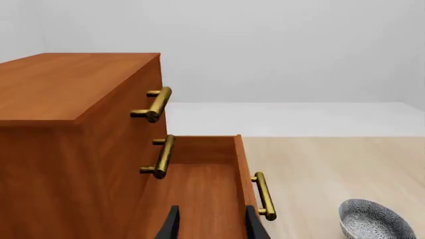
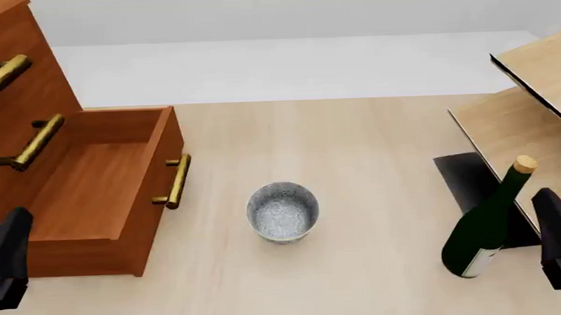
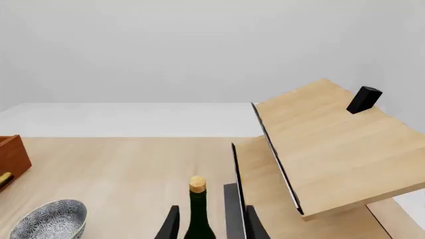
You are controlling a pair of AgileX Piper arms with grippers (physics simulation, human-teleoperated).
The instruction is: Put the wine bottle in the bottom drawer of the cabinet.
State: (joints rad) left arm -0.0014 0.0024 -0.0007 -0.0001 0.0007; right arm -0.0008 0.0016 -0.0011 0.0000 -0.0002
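A: Where's the wine bottle (image 2: 484,227)?
B: Upright, near right on the surface (image 2: 355,141), beside the shelf unit (image 2: 531,114).
A: End effectors?
B: Right end effector (image 3: 209,224) spread, short of the bottle; left end effector (image 1: 209,224) spread over the open bottom drawer (image 2: 95,199).

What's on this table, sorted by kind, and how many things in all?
Bottles: 1, the wine bottle
Bowls: 1, the speckled bowl
Wooden furniture: 2, the cabinet and the pale shelf unit
Small black blocks: 1, on the shelf unit
Total: 5
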